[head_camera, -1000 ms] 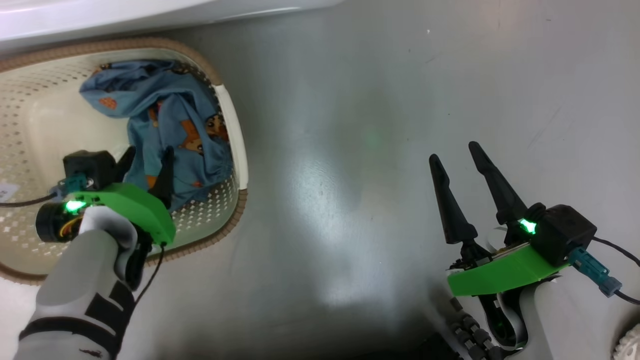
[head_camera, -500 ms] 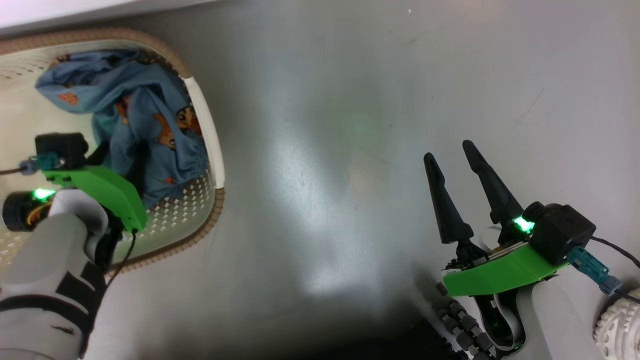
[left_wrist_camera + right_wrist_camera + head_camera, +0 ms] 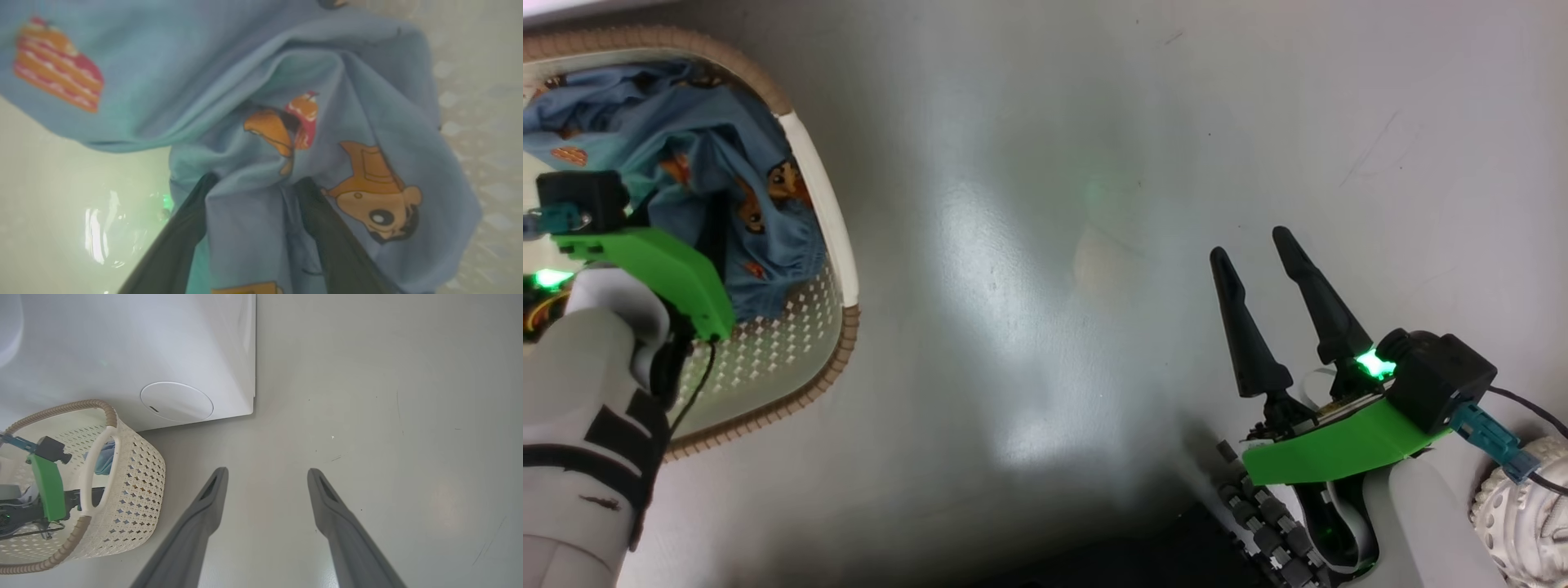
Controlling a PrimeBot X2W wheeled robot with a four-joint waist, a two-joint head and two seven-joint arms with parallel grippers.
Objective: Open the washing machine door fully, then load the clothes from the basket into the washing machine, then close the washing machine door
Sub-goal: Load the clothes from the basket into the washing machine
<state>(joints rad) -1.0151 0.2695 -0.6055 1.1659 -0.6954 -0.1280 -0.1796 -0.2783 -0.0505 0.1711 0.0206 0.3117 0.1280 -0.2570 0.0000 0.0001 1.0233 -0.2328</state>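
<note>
Left tool (image 3: 255, 185) stands with its two dark fingers wide apart, dipped into the cream-white perforated plastic basket (image 3: 768, 355) and straddling a fold of the soft light-blue bear-printed clothes (image 3: 327, 102) (nothing pinched yet, so closing is probably next). The garments lie rumpled against the basket's right wall, beside the smooth white washing machine (image 3: 122, 347). The right tool (image 3: 1250, 245) hangs spread and empty above the glossy grey floor (image 3: 1054, 204), likely kept clear of the work.

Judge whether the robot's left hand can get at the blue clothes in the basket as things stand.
Probably yes: the left hand is down inside the basket, its open fingers either side of a fold of the clothes, with nothing between.
</note>
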